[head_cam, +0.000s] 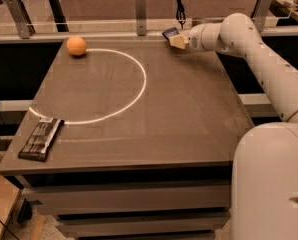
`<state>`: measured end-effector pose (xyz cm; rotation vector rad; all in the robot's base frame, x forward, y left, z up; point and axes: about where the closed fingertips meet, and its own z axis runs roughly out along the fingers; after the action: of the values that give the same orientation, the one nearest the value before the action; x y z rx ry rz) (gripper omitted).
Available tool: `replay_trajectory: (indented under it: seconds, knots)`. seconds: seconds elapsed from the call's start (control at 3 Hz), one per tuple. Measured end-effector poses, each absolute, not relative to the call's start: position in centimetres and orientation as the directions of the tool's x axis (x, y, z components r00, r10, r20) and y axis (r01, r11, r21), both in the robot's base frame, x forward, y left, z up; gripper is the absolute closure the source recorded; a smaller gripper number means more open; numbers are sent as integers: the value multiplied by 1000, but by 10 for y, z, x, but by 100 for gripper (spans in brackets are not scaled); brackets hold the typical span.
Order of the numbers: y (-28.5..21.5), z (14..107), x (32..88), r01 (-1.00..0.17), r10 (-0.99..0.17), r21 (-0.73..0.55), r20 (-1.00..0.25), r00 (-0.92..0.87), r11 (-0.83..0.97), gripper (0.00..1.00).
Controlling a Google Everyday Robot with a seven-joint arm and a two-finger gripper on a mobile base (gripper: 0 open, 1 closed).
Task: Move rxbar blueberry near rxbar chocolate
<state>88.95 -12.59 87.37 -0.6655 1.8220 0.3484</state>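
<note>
Hovering at the far edge of the worktop (pixel 184 119), the gripper (pixel 175 38) has its jaws clamped on the rxbar blueberry (pixel 169 33); the rxbar chocolate (pixel 40 139) lies well apart, front-left.

The white body (pixel 271 184) of the robot is seen at the lower right, close to the camera. From it a single pale arm (pixel 276 69) is stretched up and to the left, with a rounded joint bent at its far end. From that joint the wrist (pixel 205 36) is turned leftward, roughly level. The gripper (pixel 175 39) is held at the far right edge of the table (pixel 189 114), just above its surface. Its short beige fingers (pixel 179 42) are pointed left and closed on a blue snack bar (pixel 170 33), which is gripped by one end and tilted up and away from the fingertips.
</note>
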Motion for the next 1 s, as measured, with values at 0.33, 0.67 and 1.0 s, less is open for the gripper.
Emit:
replay_trajectory:
  seconds: [0.33, 0.67, 1.0]
  knots:
    - [-103, 902, 876, -654, -309, -121, -934, -180, 747, 100]
    - [-82, 919, 857, -721, -357, -143, -922, -153, 678, 100]
    - [-37, 895, 820, -799, -395, -140, -910, -129, 584, 100]
